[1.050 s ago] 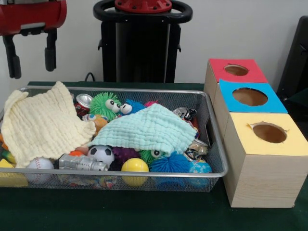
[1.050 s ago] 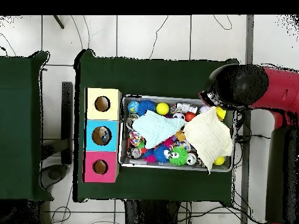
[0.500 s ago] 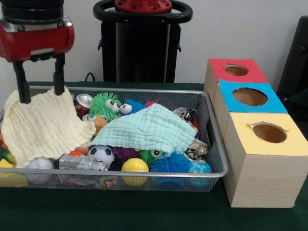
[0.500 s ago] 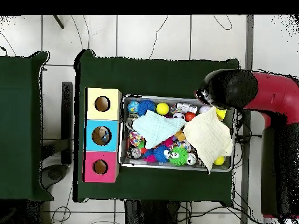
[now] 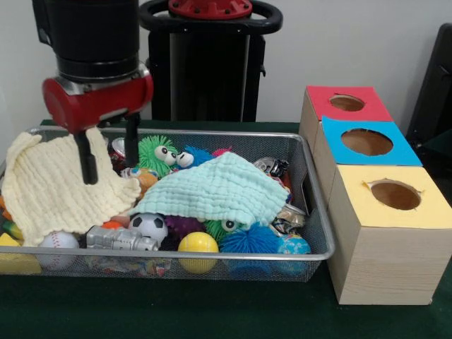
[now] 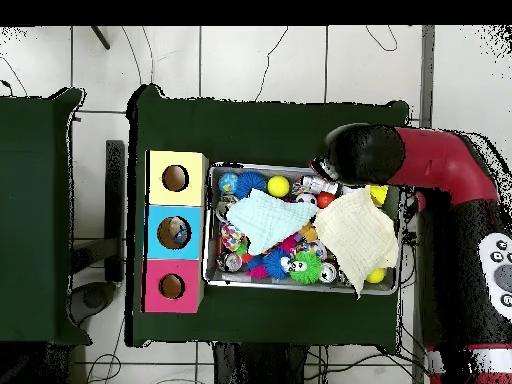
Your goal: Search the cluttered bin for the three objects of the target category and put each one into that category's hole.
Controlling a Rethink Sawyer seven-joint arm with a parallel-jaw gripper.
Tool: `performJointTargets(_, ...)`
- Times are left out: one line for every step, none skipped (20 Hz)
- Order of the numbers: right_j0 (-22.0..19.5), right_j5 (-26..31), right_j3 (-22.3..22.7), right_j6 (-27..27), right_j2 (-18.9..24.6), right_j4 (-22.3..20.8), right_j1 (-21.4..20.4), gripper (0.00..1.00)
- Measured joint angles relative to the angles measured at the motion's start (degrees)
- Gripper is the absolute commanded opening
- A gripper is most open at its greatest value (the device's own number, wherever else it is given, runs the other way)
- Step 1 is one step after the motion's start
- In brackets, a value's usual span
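— Where are the jaws?
— The jaws [image 5: 109,155] hang apart and empty from the red-and-black arm [image 5: 95,63], which stands nearly upright over the wire bin [image 5: 311,233]. One finger's tip is over the yellow cloth [image 5: 56,187]; the other is beside the red can [image 5: 123,148].

— And the rest of the bin?
— Beyond the open gap lie the green fuzzy toy [image 5: 154,154] and mint cloth [image 5: 219,189], its long side running away from the jaws. In front of them sit the soccer ball [image 5: 150,226] and yellow ball [image 5: 198,244].

— The holes?
— Red box [image 5: 346,104], blue box [image 5: 367,143] and yellow box [image 5: 395,195] stand on the counter [image 5: 212,311] past the bin's far end from the jaws, holes facing up.
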Motion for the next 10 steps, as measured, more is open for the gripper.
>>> performJointTargets(0.7,0.0,-0.2,0.0,0.0,0.0,0.8,1.0)
performJointTargets(1.0,0.0,-0.3,0.0,0.0,0.0,1.0,1.0)
performJointTargets(1.1,0.0,-0.3,0.0,0.0,0.0,1.2,1.0)
performJointTargets(1.4,0.0,-0.3,0.0,0.0,0.0,1.4,1.0)
performJointTargets(2.0,-0.3,-0.3,0.0,0.0,0.0,2.2,1.0)
performJointTargets(2.2,-0.4,-0.3,0.0,0.0,0.0,2.4,1.0)
performJointTargets(2.3,-0.5,-0.4,0.0,0.0,0.0,2.7,1.0)
performJointTargets(2.4,-0.6,-0.4,0.0,0.0,0.0,2.9,1.0)
performJointTargets(2.6,-0.7,-0.3,0.0,0.0,0.0,3.2,1.0)
performJointTargets(3.0,-0.9,-0.4,0.0,0.0,0.0,3.8,1.0)
